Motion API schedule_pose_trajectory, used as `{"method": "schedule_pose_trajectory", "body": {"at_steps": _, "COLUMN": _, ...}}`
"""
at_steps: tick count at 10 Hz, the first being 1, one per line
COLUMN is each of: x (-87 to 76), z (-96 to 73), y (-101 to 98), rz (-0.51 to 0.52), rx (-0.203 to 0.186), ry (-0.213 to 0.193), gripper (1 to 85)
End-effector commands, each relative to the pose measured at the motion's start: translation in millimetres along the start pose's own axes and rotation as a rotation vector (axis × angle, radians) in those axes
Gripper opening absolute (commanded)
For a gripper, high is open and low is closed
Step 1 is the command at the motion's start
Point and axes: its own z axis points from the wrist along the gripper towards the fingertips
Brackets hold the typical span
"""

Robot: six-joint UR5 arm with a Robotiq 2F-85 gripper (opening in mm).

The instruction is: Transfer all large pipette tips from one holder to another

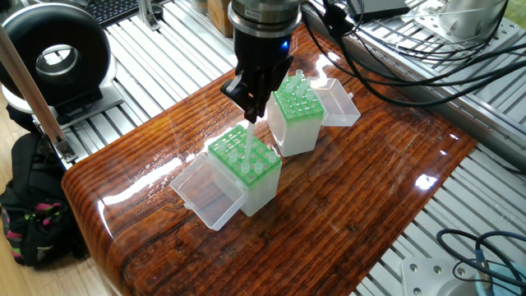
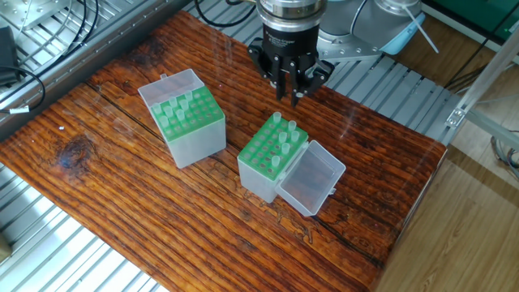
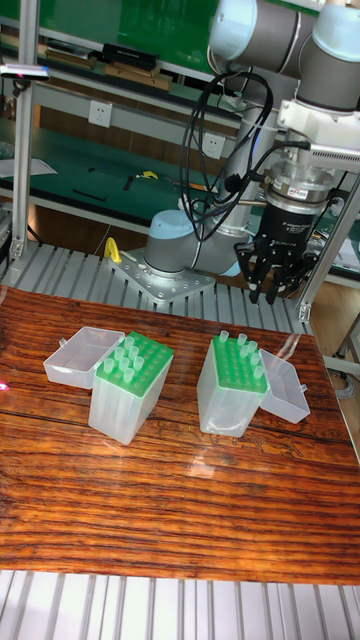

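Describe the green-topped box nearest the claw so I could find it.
On the wooden table stand two clear boxes with green tops. The box meant sits just below the claw. Unlike the other box, it holds fewer white cones, most on its lid side.

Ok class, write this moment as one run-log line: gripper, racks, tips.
gripper: hovers above nearer rack | jaws: no tip seen | pipette tips: standing in both racks | other rack: apart, alongside

two clear plastic boxes with green grid tops point(image 2: 185, 116) point(image 2: 272, 156) stand well apart on the glossy wooden table point(image 2: 146, 219), leaving a bare lane between them. the open hinged lid point(image 2: 311, 178) blocks the right box's near-right side. the black two-finger gripper point(image 2: 289, 91) hangs above its far end.
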Motion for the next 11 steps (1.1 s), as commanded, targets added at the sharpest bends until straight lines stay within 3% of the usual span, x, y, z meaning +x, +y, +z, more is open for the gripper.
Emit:
{"method": "schedule_pose_trajectory", "body": {"at_steps": 1, "x": -0.3, "z": -0.7, "y": 5.2, "rz": -0.005, "rx": -0.022, "ry": 0.0, "gripper": 31.7}}
{"method": "schedule_pose_trajectory", "body": {"at_steps": 2, "x": -0.5, "z": -2.1, "y": 1.7, "rz": -0.01, "rx": -0.014, "ry": 0.001, "gripper": 31.7}}
{"method": "schedule_pose_trajectory", "body": {"at_steps": 5, "x": -10.6, "z": -12.9, "y": -39.0, "rz": -0.081, "rx": 0.039, "ry": -0.001, "gripper": 30.7}}
{"method": "schedule_pose_trajectory", "body": {"at_steps": 7, "x": -32.9, "z": -4.9, "y": -81.5, "rz": -0.172, "rx": 0.072, "ry": -0.037, "gripper": 30.3}}
{"method": "schedule_pose_trajectory", "body": {"at_steps": 9, "x": -48.7, "z": -2.2, "y": -123.3, "rz": -0.241, "rx": 0.107, "ry": -0.043, "gripper": 30.0}}
{"method": "schedule_pose_trajectory", "body": {"at_steps": 11, "x": -60.0, "z": 6.0, "y": -167.4, "rz": -0.286, "rx": 0.174, "ry": -0.06, "gripper": 28.7}}
